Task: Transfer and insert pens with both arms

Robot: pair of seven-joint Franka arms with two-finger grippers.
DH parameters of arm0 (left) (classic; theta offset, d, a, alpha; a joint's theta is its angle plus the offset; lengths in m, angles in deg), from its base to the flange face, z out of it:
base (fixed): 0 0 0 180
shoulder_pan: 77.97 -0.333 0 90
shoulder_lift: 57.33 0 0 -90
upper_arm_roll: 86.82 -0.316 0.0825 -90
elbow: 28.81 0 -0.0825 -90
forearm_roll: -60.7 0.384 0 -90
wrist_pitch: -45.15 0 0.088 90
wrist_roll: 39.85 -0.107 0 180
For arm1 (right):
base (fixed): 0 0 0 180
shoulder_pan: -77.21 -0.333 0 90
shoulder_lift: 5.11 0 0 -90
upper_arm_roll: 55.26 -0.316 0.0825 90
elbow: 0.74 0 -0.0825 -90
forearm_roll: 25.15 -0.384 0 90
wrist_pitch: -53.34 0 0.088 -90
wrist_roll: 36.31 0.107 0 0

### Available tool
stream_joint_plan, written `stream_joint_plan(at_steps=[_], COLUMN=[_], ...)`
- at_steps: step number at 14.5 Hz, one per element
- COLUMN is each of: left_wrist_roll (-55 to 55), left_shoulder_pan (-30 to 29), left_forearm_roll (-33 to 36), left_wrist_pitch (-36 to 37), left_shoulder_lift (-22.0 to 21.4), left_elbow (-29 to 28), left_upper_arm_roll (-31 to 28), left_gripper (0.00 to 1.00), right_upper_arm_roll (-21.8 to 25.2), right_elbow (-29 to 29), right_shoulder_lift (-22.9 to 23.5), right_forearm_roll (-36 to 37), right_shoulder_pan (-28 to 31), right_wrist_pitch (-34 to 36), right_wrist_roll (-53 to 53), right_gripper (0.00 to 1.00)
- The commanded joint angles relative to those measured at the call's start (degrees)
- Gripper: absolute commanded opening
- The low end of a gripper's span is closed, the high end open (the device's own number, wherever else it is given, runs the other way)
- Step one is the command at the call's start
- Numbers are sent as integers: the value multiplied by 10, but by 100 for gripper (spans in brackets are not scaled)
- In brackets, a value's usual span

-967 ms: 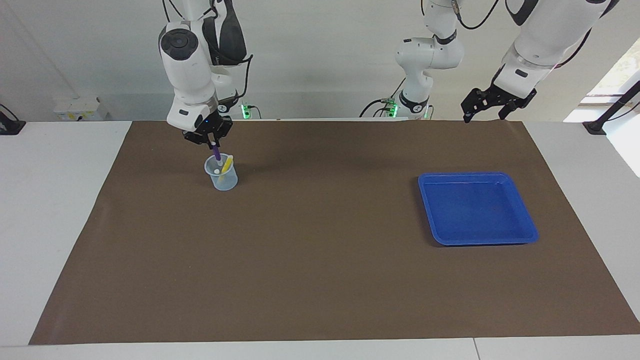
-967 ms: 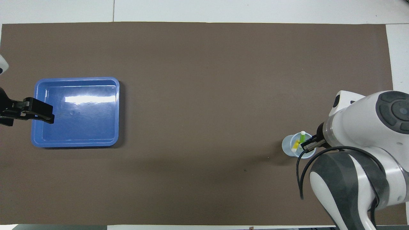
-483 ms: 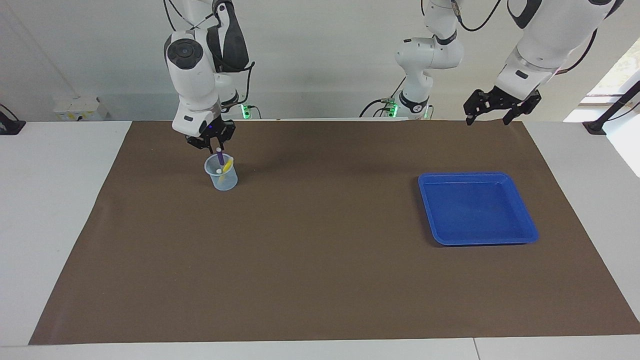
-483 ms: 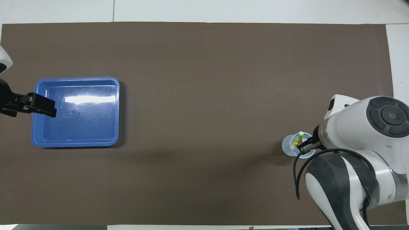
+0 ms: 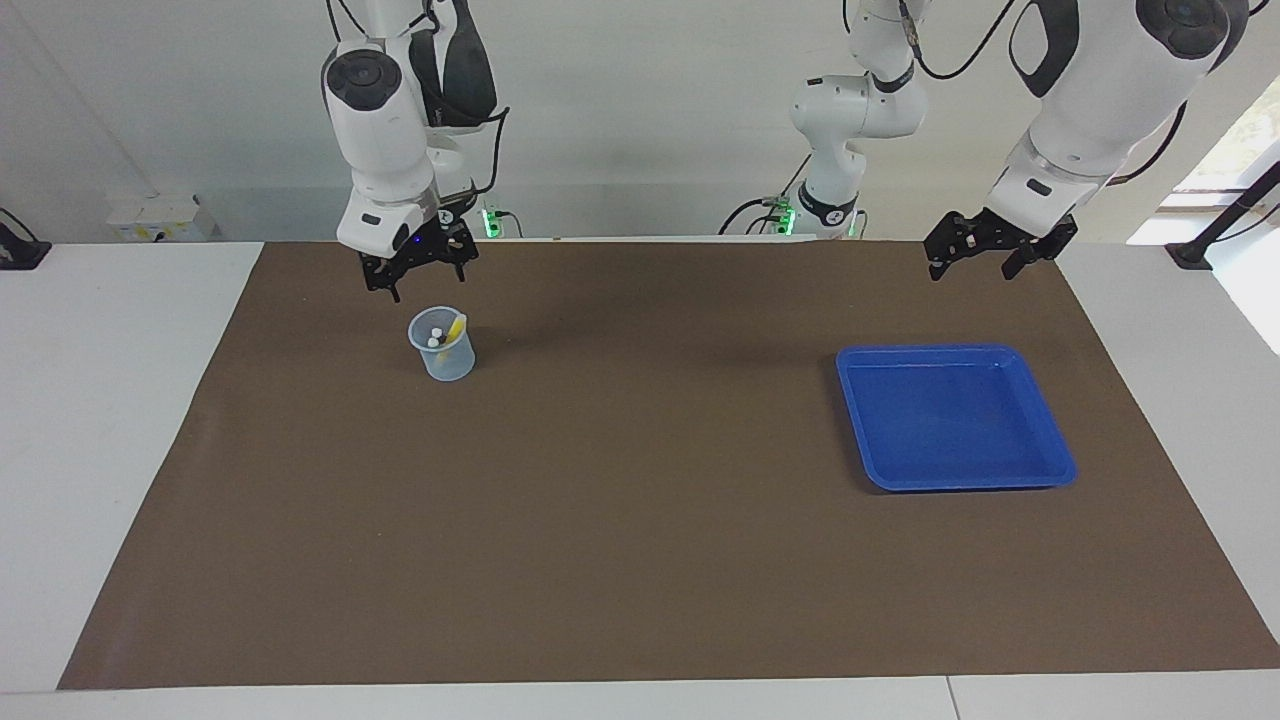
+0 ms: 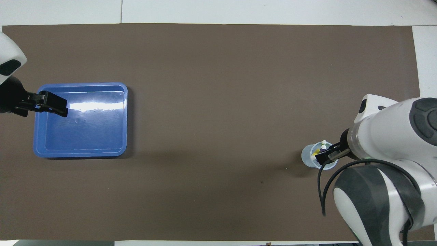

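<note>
Brown mat (image 5: pixel 640 560) across white table (image 5: pixel 100 400); blue tray (image 5: pixel 1062 468) toward left arm's end, clear cup (image 5: pixel 450 365) toward right arm's

The cup (image 6: pixel 309 156) wall hides the pens' (image 5: pixel 440 333) lower ends; colours are barely distinguishable.

Glossy blue plastic tray (image 6: pixel 124 116) (glare on floor), matt brown mat (image 6: pixel 218 85), clear plastic cup (image 5: pixel 450 362).
</note>
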Motion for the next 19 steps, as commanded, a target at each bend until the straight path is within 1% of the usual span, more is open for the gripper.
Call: stream_joint_plan(at_steps=[1, 2, 5, 6, 8, 9, 11, 12, 13, 14, 15, 18, 19], left_wrist_roll=[-8, -8, -6, -5, -3, -3, -3, -4, -4, -4, -4, -8, -6], left_shoulder_pan=[-9, -10, -11, -12, -11, -11, -12, -11, -12, -12, -12, -12, -12], left_forearm_roll=[-9, -9, -10, -10, -21, -22, -22, -22, -22, -22, -22, -22, -22], left_wrist_pitch=[3, -3, -4, -5, -11, -12, -12, -10, -10, -10, -10, -8, -8], left_shoulder_lift=[-30, -36, -37, -38, -38, -38, -38, -38, -38, -38, -37, -38, -38], left_elbow=[-19, -31, -33, -34, -36, -37, -35, -34, -34, -33, -33, -33, -33], left_upper_arm_roll=[4, 4, 4, 4, 4, 4, 4, 4, 2, 2, 1, -1, -1], left_gripper=[100, 100, 100, 100, 100, 100, 100, 100, 100, 100, 100, 100, 100], right_upper_arm_roll=[2, 4, 4, 5, 4, 4, 6, 6, 7, 11, 18, 24, 52], right_elbow=[-49, -63, -109, -136, -228, -264, -307, -315, -315, -322, -338, -336, -339], right_shoulder_lift=[-2, -1, 15, 22, 64, 81, 100, 101, 108, 113, 116, 117, 123], right_forearm_roll=[-22, -23, -23, -23, -22, -21, -13, -11, -11, -7, -7, -7, -7], right_shoulder_pan=[19, 31, 47, 57, 84, 92, 101, 111, 114, 117, 117, 108, 90], right_wrist_pitch=[55, 62, 86, 92, 146, 164, 184, 184, 184, 202, 204, 209, 219], right_wrist_roll=[-6, -6, -5, -5, -5, 0, 30, 55, 63, 63, 65, 91, 91], right_gripper=[100, 100, 100, 100, 100, 100, 100, 100, 100, 100, 100, 100, 100])
